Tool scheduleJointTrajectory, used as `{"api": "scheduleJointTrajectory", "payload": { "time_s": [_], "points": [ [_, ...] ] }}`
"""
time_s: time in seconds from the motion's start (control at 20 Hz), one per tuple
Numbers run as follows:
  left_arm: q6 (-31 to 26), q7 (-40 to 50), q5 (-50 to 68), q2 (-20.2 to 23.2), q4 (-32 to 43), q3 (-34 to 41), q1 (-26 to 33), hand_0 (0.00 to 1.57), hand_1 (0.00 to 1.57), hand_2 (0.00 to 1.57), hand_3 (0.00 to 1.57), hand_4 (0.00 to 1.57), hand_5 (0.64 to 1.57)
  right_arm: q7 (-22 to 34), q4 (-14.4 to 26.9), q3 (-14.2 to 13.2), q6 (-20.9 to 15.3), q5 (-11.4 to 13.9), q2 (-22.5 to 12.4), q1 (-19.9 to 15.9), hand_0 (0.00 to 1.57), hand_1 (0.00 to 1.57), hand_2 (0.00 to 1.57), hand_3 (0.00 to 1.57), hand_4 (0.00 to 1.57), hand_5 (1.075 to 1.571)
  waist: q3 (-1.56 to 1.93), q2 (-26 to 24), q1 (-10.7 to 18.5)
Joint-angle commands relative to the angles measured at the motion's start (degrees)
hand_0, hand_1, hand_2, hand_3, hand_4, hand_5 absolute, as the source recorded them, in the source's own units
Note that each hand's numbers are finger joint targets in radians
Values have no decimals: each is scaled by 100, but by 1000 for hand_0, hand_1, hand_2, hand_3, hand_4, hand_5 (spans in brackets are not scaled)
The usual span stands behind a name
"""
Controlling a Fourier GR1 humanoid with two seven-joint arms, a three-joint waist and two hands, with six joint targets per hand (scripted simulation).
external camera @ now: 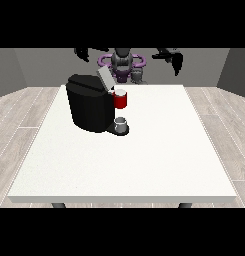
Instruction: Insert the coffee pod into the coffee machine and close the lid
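On the table (159,160) | coffee machine (89,107) unlabelled, lid (104,77) up | both robot hands: finger state unclear

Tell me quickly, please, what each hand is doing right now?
Hand at the view's left: raised, holding nothing; fingers cannot be told.
Hand at the view's right: the same.

Single front view, set across the table (144,165).
Faced the robot (122,62) at upper centre; looked down from well back.
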Motion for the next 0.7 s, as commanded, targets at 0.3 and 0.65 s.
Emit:
{"api": "scheduleJointTrajectory", "payload": {
  "time_s": [0.3, 0.65],
  "points": [
    [370, 31, 148, -85, -1159, -580, 746, 0, 0, 0, 0, 0, 1571, -335, 853, -472, 471, -331, -223, -593, 0, 0, 0, 0, 0, 1571, 0, 621, -75],
    [399, 246, 384, 150, -1519, -523, 740, 0, 0, 0, 0, 0, 1571, -408, 1395, -322, 223, 13, -46, -1272, 0, 0, 0, 0, 0, 1571, -1, 969, -63]
  ]
}}
